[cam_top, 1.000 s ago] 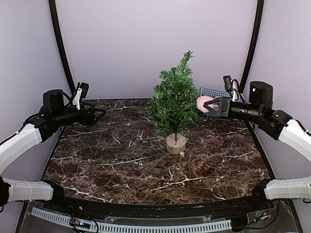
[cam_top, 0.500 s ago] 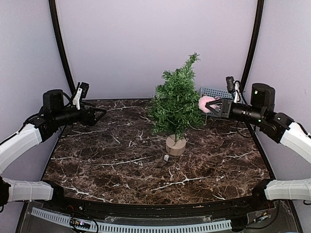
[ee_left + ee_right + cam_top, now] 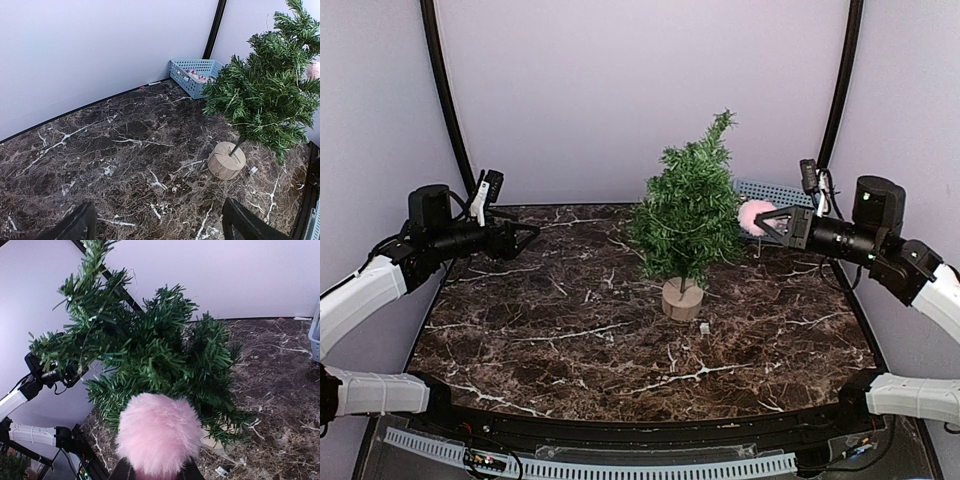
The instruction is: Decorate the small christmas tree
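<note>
The small christmas tree (image 3: 688, 212) stands on its round wooden base (image 3: 682, 298) near the middle of the dark marble table (image 3: 560, 335), a little toward the back, with its tip leaning right. Close against its right-hand branches, the right gripper (image 3: 761, 221) is clamped on a fluffy pink pompom (image 3: 750, 213); whether the fluff touches the needles I cannot tell. A blue basket (image 3: 772, 189) sits in the back right corner, a tiny white scrap (image 3: 704, 327) lies just in front of the base, and the left gripper (image 3: 527, 234) hovers well apart at the left edge, fingers spread wide and holding nothing.
</note>
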You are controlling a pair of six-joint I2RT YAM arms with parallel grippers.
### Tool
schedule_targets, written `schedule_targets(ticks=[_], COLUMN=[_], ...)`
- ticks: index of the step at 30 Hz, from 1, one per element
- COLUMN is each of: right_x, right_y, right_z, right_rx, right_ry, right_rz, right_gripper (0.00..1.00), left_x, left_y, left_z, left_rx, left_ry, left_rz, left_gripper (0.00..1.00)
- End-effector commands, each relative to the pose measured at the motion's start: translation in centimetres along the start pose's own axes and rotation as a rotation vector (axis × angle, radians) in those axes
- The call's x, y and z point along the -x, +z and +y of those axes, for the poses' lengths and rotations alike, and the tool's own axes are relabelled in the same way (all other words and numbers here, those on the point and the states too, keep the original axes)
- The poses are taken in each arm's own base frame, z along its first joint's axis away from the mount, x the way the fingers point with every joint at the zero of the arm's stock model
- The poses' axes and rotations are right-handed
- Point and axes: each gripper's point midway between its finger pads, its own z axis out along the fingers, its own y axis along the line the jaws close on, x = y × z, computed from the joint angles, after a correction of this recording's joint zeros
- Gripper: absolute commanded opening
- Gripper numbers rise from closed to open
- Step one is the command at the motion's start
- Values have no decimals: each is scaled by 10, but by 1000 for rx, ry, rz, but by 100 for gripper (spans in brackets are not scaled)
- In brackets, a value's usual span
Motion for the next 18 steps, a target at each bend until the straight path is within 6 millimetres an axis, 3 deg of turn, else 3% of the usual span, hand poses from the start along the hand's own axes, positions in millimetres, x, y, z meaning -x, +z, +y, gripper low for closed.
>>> schedule_targets(ticks=[1, 7, 12, 18], right_x=[-16, -22, -12, -9], right_y=[6, 19, 25, 37], right_z=[22, 28, 20, 25], right_rx=[108, 93, 36, 56], right_ry=[8, -11, -6, -12], right_rz=[65, 85, 34, 40], right_gripper=[0, 0, 0, 0], left_x=[5, 5, 6, 7], left_y=[-4, -4, -6, -7], left_z=[-8, -8, -8, -8], left_rx=[-25, -24, -18, -14], left_ry=[14, 15, 19, 24], left_rz=[-30, -32, -34, -37], left_gripper=[89, 89, 89, 89])
